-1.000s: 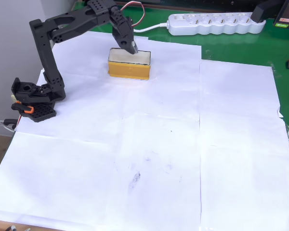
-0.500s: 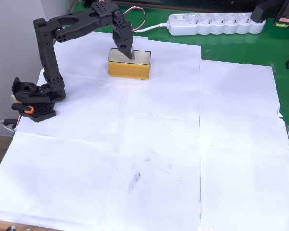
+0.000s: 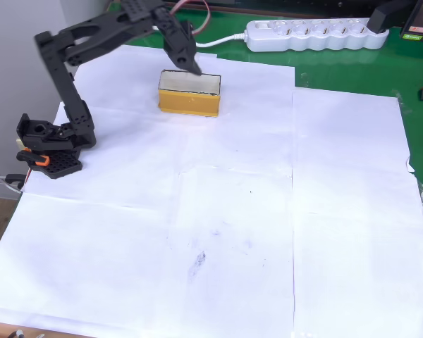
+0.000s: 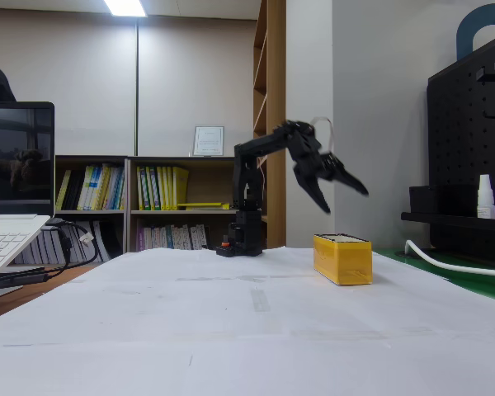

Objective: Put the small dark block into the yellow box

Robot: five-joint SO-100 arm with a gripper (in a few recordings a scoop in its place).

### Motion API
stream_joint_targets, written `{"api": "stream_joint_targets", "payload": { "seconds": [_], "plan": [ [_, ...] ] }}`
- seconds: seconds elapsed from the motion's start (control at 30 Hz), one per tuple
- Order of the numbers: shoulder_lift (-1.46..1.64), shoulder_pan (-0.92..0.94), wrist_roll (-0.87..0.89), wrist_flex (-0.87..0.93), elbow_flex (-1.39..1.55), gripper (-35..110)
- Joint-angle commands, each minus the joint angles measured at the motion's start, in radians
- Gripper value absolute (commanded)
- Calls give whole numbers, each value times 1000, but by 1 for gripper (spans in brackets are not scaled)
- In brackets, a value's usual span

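I hold the gripper [image 4: 338, 194] above the yellow box [image 4: 342, 258], jaws spread wide, nothing between them. Release step looks complete; next I would retract clear.

Gripper [image 3: 192, 65]: black, above the back left edge of the yellow box, jaws possibly parted, hard to tell.
Yellow box [image 3: 189, 94]: on white paper [image 3: 268, 211], cream top showing.
Power strip [image 3: 314, 34]: white, on green mat [image 3: 352, 67].

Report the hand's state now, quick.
Hand: open, fingers spread, holding nothing, raised above the yellow box.
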Motion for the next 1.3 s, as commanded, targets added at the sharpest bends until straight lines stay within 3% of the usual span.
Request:
{"api": "stream_joint_targets", "payload": {
  "seconds": [0.0,0.07,0.33,0.47,0.5,0.7,1.0,1.27],
  "plan": [
    [-225,80,-49,-38,-94,45],
    [-327,143,-77,-100,-256,45],
    [-615,336,-173,-649,-977,41],
    [-792,376,-209,-666,-1215,12],
    [-859,383,-227,-653,-1278,5],
    [-1100,411,-308,-531,-1522,0],
    [-1252,391,-311,-20,-1522,0],
    [-1353,374,-311,250,-1522,0]
  ]
}}
